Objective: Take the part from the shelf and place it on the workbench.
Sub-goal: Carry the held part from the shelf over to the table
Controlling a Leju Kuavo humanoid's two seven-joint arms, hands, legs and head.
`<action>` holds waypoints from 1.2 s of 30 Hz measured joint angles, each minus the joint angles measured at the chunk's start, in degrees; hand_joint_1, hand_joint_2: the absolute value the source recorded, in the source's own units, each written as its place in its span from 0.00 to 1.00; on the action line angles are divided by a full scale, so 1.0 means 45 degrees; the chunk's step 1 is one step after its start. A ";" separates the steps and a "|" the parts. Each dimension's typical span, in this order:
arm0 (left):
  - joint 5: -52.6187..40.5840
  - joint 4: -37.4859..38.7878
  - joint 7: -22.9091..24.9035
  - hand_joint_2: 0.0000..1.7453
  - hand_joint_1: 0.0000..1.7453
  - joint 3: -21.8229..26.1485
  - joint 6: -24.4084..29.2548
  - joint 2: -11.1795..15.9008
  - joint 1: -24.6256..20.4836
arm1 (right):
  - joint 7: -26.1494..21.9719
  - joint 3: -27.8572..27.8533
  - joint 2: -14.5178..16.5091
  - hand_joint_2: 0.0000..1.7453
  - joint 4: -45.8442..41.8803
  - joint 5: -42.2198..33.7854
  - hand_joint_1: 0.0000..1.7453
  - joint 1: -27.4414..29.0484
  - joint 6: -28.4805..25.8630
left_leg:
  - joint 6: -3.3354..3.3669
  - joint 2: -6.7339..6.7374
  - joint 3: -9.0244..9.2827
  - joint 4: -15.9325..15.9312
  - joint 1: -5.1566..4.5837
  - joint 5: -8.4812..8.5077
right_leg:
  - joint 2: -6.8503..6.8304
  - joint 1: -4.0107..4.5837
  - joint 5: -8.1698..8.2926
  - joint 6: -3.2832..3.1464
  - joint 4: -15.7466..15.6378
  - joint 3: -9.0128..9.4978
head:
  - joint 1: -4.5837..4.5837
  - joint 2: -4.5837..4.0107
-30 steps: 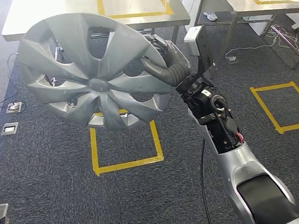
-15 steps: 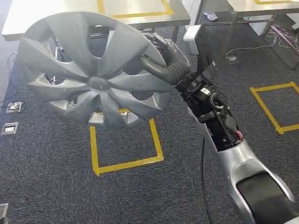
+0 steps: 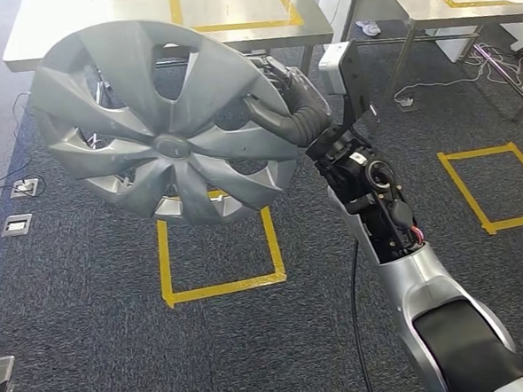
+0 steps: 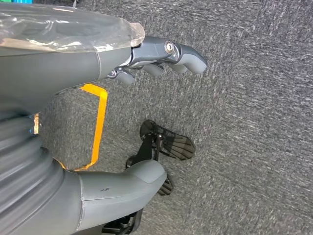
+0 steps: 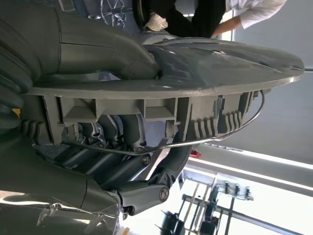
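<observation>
Beyond the right hand (image 3: 298, 109), whose fingers (image 5: 122, 129) grasp the silver plastic spoked wheel cover (image 3: 163, 123), waits the steel worktop (image 3: 55, 6); cover barely shifted, carry continues; left hand (image 4: 162, 54) released

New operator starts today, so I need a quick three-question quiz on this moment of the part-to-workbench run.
1. True or false: the right hand grips the silver hubcap.
2. The left hand is: A) holding a tool, B) holding nothing, fingers apart, C) resting on the workbench.
3. Fill in: the hubcap is held above the grey ____ marked with yellow tape.

Key: 1 true; 2 B; 3 carpet.
</observation>
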 joint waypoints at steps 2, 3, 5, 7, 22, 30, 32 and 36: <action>0.0000 0.0000 0.0010 1.00 0.00 0.0000 0.0001 0.0000 0.0002 | -0.0010 0.0000 0.0000 1.00 0.0022 0.0000 1.00 -0.0006 -0.0001 | 0.0000 0.0000 0.0000 0.0000 0.0000 0.0000 | 0.0000 0.0000 0.0000 0.0000 0.0000 0.0000 | 0.0001 0.0000; 0.0000 0.0000 0.0012 1.00 0.00 0.0000 0.0000 0.0000 0.0003 | -0.0015 -0.0001 0.0000 1.00 0.0027 0.0000 1.00 -0.0007 -0.0001 | 0.0000 0.0000 0.0000 0.0000 0.0000 0.0000 | 0.0000 0.0000 0.0000 0.0000 0.0000 0.0000 | 0.0002 0.0000; 0.0000 0.0000 0.0012 1.00 0.00 0.0000 -0.0001 0.0000 0.0004 | -0.0018 0.0000 0.0000 1.00 0.0032 0.0000 1.00 -0.0007 -0.0001 | 0.0000 0.0000 0.0000 0.0000 0.0000 0.0000 | 0.0000 0.0000 0.0000 0.0000 0.0000 0.0000 | 0.0002 0.0000; 0.0000 0.0000 0.0012 1.00 0.00 0.0000 0.0001 0.0000 0.0004 | -0.0018 0.0001 0.0000 1.00 0.0034 0.0001 1.00 -0.0007 -0.0004 | 0.0000 0.0000 0.0000 0.0000 0.0000 0.0000 | 0.0000 0.0000 0.0000 0.0000 0.0000 0.0000 | 0.0001 0.0000; 0.0017 0.0015 0.0012 1.00 0.00 0.0000 0.0004 0.0000 0.0011 | -0.0004 0.0003 0.0001 1.00 0.0131 0.0000 1.00 -0.0078 -0.0003 | 0.0000 0.0000 0.0000 0.0001 0.0000 0.0000 | 0.0000 0.0000 0.0000 0.0000 0.0001 -0.0002 | 0.0002 0.0000; 0.0000 0.0024 0.0012 1.00 0.00 0.0000 0.0004 -0.0003 0.0011 | 0.0088 -0.0001 0.0001 1.00 0.0130 -0.0036 1.00 -0.0073 -0.0019 | 0.0016 0.0000 -0.0003 0.0026 -0.0014 -0.0016 | 0.0000 -0.0020 -0.0004 0.0010 -0.0005 0.0000 | 0.0001 0.0000; -0.0007 0.0024 0.0012 1.00 0.00 0.0000 0.0011 -0.0003 0.0010 | 0.0132 -0.0006 0.0000 1.00 0.0126 -0.0073 1.00 -0.0064 -0.0041 | 0.0032 0.0001 -0.0003 0.0037 -0.0027 -0.0027 | 0.0000 -0.0036 -0.0010 0.0022 -0.0006 0.0002 | 0.0000 0.0000; -0.0029 0.0024 0.0012 1.00 0.00 0.0000 0.0030 0.0000 0.0009 | 0.0194 -0.0008 0.0000 1.00 0.0125 -0.0091 1.00 -0.0034 -0.0089 | 0.0119 0.0003 -0.0012 0.0105 -0.0054 -0.0088 | -0.0001 -0.0105 -0.0038 0.0080 -0.0006 0.0030 | -0.0001 0.0000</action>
